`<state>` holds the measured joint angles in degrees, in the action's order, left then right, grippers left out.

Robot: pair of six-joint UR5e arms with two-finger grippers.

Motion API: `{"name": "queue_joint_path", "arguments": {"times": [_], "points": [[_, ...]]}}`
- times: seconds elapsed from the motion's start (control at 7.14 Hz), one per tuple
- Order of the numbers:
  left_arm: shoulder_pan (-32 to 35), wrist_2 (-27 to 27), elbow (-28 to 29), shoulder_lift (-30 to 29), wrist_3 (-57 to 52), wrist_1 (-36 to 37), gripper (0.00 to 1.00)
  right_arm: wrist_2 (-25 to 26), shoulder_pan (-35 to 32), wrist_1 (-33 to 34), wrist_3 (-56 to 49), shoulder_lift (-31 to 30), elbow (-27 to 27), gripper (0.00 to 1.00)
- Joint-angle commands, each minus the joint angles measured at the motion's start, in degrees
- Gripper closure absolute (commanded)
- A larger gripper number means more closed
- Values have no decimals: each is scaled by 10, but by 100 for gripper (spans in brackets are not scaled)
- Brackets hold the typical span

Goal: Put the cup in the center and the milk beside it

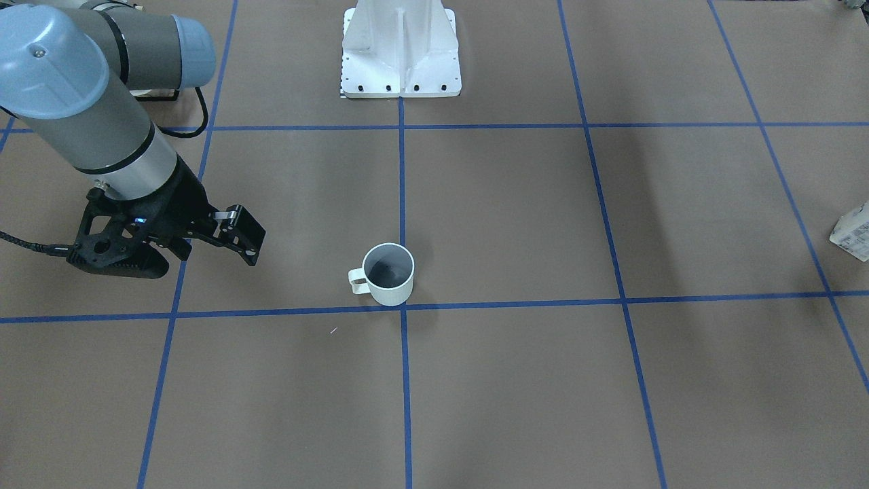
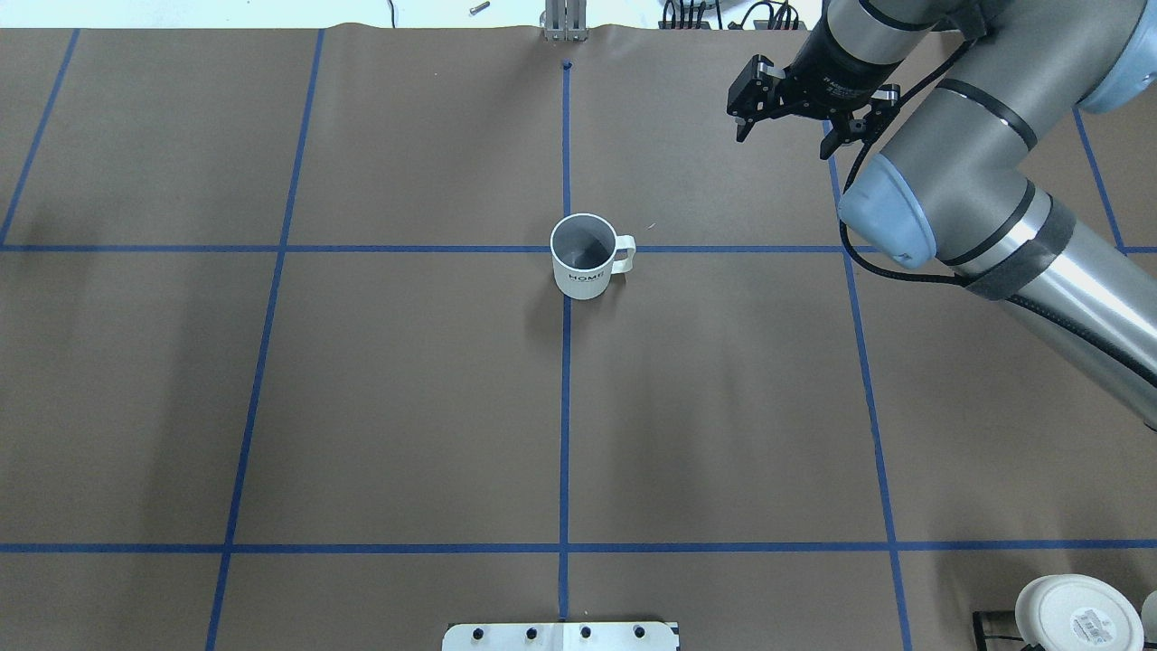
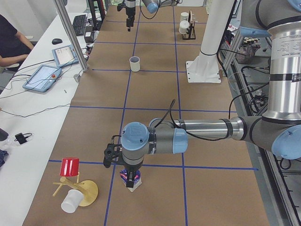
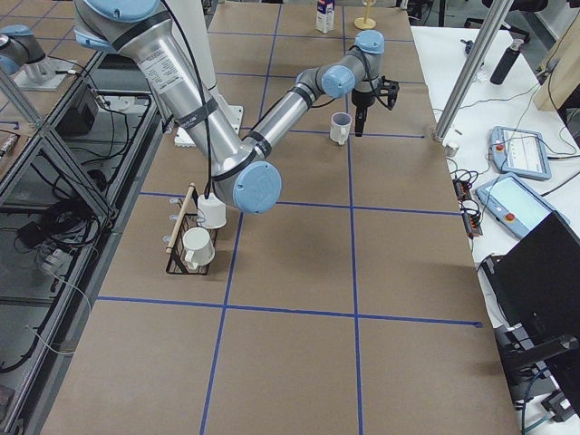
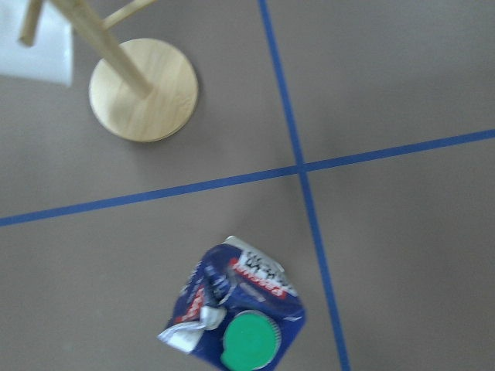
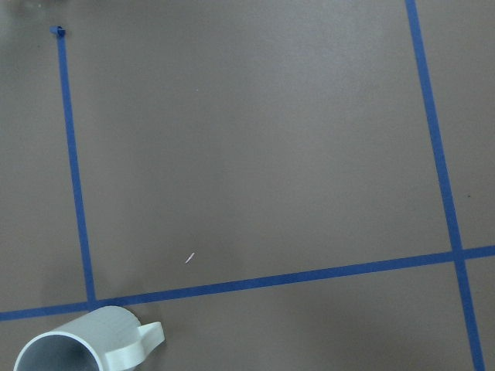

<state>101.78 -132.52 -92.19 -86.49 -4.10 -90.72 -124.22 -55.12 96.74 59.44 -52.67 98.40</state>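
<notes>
The white cup [image 2: 583,268] stands upright right beside the center crossing of the blue tape lines [image 2: 565,249], handle toward the robot's right. It also shows in the front view [image 1: 388,274] and at the right wrist view's bottom left [image 6: 85,345]. My right gripper [image 2: 785,136] is open and empty, above the paper and apart from the cup, beyond it and to the right. The milk [image 3: 131,178], dark blue with a green cap [image 5: 250,341], stands far off at the table's left end. My left gripper [image 3: 123,162] hangs just above it; I cannot tell whether it is open.
A wooden mug stand [image 3: 80,188] with a red cup [image 3: 70,166] and a white cup is next to the milk. A black wire rack with cream-white mugs [image 4: 195,237] stands near the robot's right side. The white robot pedestal [image 1: 400,47] is behind the cup.
</notes>
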Motion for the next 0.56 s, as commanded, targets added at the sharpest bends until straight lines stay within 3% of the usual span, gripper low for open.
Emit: {"name": "queue_joint_path", "arguments": {"times": [0.0,0.14,0.42], "points": [[5,3,18,-2,214,-52,1,4,2,-1,0,2,3,0],[-3,3,28,-2,305,-106,1,5,2,-1,1,3,5,0],[-49,4,33,-2,384,-131,1,6,2,-1,1,2,5,0]]}}
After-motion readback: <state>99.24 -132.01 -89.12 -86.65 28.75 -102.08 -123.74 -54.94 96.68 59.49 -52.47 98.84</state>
